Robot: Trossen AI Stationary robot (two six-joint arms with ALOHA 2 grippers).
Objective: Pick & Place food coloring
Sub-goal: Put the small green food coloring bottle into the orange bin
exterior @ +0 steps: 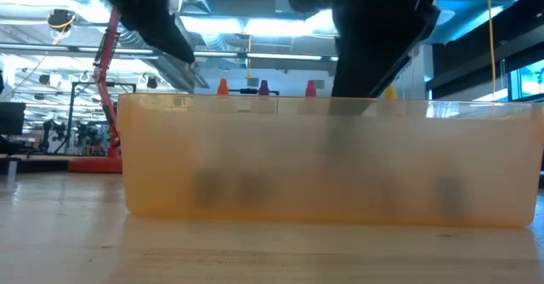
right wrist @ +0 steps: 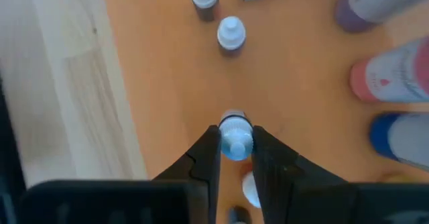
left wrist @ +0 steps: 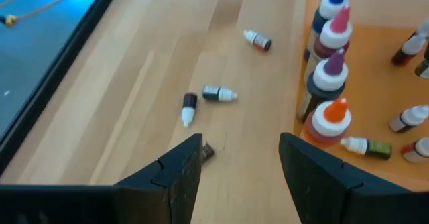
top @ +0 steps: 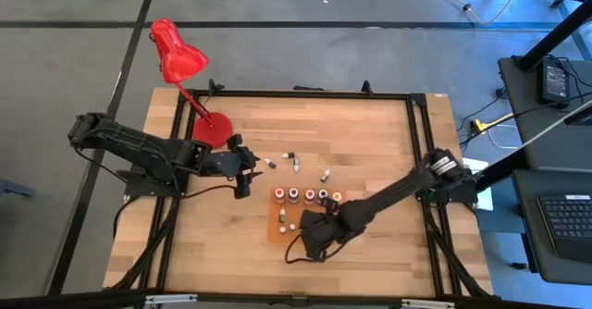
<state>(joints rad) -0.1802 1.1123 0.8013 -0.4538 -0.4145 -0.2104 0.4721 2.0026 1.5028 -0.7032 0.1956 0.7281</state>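
A shallow orange tray [top: 277, 230] sits mid-table. Along its far side stands a row of food coloring bottles [top: 308, 195] with coloured caps. Small white-capped droppers [left wrist: 367, 145] lie or stand on its floor. More small bottles [left wrist: 219, 94] lie loose on the wood left of and beyond the tray. My right gripper [right wrist: 234, 147] is over the tray floor, pointing down, shut on one small white-capped bottle [right wrist: 234, 133]. My left gripper [left wrist: 241, 163] hovers open over bare wood left of the tray, touching nothing. My right gripper pinches the small bottle at its white cap end [right wrist: 234, 143] between the two fingertips. The fingers come from above, slanting down. The bottle stands upright in the hold over the orange floor; I cannot tell whether its base rests on the tray.
A red desk lamp [top: 180, 55] stands at the table's far left, its base [top: 213, 127] on the wood. Upright droppers [right wrist: 231, 33] stand close ahead of my right gripper, tall bottles [right wrist: 392, 76] beside it. In the low view the tray's wall [exterior: 331, 165] fills the foreground.
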